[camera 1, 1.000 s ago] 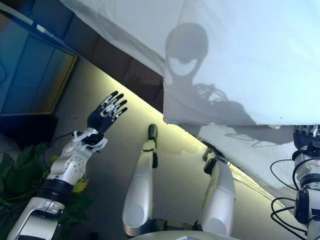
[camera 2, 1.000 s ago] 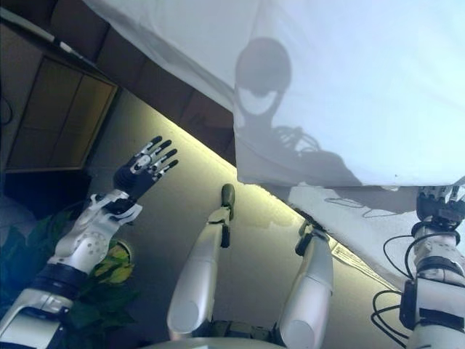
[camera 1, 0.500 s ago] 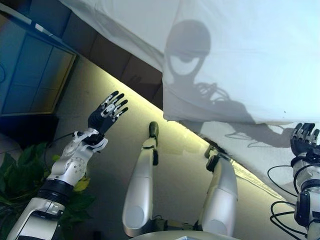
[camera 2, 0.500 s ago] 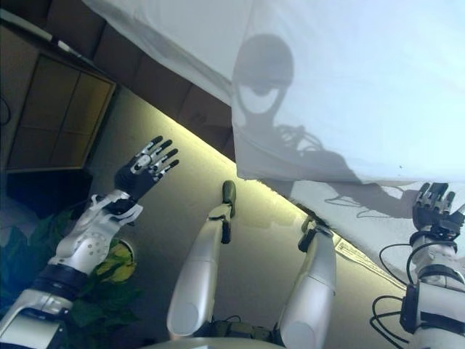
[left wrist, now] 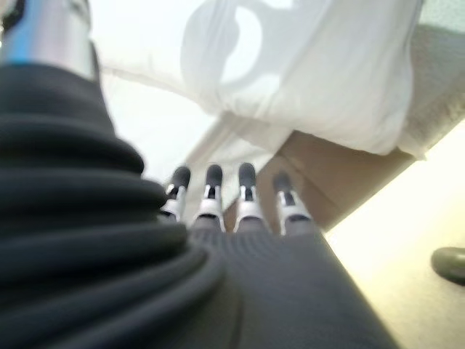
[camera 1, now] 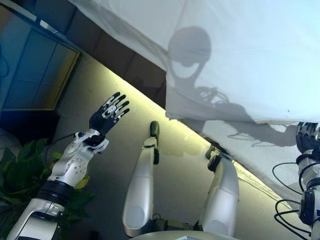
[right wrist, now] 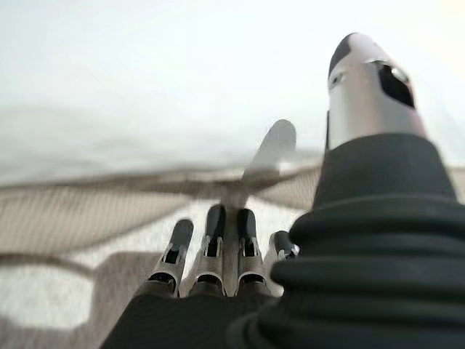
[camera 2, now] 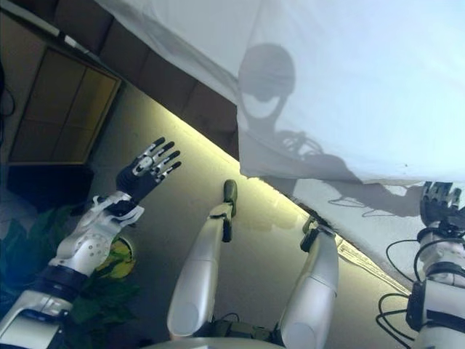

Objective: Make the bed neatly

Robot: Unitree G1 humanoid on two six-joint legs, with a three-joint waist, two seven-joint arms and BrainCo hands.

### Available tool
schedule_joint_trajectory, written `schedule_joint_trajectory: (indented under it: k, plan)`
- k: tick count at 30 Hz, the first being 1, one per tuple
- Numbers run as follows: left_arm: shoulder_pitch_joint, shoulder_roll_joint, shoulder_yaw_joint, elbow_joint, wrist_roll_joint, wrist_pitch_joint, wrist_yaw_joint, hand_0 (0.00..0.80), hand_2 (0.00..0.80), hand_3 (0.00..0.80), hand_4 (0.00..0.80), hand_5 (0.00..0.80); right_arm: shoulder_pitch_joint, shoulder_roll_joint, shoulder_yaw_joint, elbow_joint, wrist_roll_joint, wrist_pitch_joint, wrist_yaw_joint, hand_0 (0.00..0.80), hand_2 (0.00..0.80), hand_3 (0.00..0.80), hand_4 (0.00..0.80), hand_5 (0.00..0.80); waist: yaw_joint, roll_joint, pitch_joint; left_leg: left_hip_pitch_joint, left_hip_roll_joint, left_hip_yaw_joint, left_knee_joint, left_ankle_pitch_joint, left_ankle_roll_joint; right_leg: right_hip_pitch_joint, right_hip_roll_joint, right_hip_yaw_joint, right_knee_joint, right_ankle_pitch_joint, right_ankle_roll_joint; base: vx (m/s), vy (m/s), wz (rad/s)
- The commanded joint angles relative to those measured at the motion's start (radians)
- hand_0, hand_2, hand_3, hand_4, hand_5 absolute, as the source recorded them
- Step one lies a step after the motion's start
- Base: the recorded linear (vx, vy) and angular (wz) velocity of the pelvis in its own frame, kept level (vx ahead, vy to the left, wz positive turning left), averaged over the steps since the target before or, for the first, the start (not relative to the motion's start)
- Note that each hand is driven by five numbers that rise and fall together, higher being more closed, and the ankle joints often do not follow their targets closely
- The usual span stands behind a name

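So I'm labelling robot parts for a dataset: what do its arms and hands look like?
Both arms are silver-grey rounded shells with black bands at the joints; the left forearm is dotted with small holes. The left hand and right hand have silver fingers with dark tips, and dark ribbed covers over the back and wrist.

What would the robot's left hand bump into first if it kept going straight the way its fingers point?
Probably the brown bed side just under the hanging white sheet. The left hand is open and points at it, though depth is hard to judge.
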Motion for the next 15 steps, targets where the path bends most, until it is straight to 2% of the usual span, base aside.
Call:
schedule_joint_trajectory:
  k: [1,11,12,13,14,15]
  plan:
    - [-0.001,0.025,0.007,-0.043,-0.043,-0.014,-0.036,0.0,0.0,0.0,0.0,0.0,-0.041,-0.084,0.029,-0.031,0.033,-0.023,0.008,0.0,0.0,0.0,0.0,0.0,0.015,0.039,-0.018,-0.016,0.102,-0.09,0.034,0.011,-0.075,-0.039,-0.088,0.068,-0.024,0.122,0.136,0.043,-0.014,0.08]
    - [-0.011,0.054,0.009,-0.017,-0.047,0.003,-0.058,0.0,0.0,0.0,0.0,0.0,-0.052,-0.11,-0.011,-0.01,0.033,-0.048,-0.023,0.0,0.0,0.0,0.0,0.0,0.032,0.019,-0.034,-0.023,0.098,-0.108,0.038,0.014,-0.077,-0.037,-0.086,0.056,0.001,0.115,0.135,0.032,-0.038,0.06]
    - [-0.009,0.056,0.011,-0.015,-0.048,0.003,-0.061,0.0,0.0,0.0,0.0,0.0,-0.049,-0.108,-0.013,-0.011,0.033,-0.049,-0.024,0.251,0.251,0.251,0.251,0.251,0.031,0.016,-0.035,-0.023,0.098,-0.109,0.04,0.013,-0.077,-0.036,-0.084,0.056,-0.001,0.116,0.135,0.018,-0.004,0.09]
    - [-0.005,0.056,0.013,-0.011,-0.048,0.001,-0.064,0.0,0.0,0.0,0.0,0.0,-0.044,-0.105,-0.02,-0.012,0.033,-0.048,-0.031,0.609,0.609,0.609,0.609,0.609,0.03,0.013,-0.037,-0.021,0.1,-0.108,0.039,0.012,-0.078,-0.034,-0.084,0.055,-0.004,0.118,0.136,0.014,-0.001,0.08]
    - [-0.001,0.057,0.013,-0.008,-0.047,-0.002,-0.068,0.0,0.0,0.0,0.0,0.0,-0.04,-0.104,-0.028,-0.011,0.033,-0.044,-0.038,0.8,0.8,0.8,0.8,0.8,0.03,0.011,-0.039,-0.018,0.101,-0.106,0.036,0.012,-0.078,-0.03,-0.083,0.053,-0.009,0.119,0.136,0.016,0.011,0.06]
    - [0.001,0.056,0.015,-0.008,-0.047,-0.001,-0.071,0.0,0.0,0.0,0.0,0.0,-0.033,-0.102,-0.035,-0.008,0.033,-0.04,-0.042,0.8,0.8,0.8,0.8,0.8,0.029,0.01,-0.041,-0.015,0.102,-0.104,0.033,0.011,-0.078,-0.026,-0.083,0.052,-0.014,0.119,0.137,0.013,0.02,0.04]
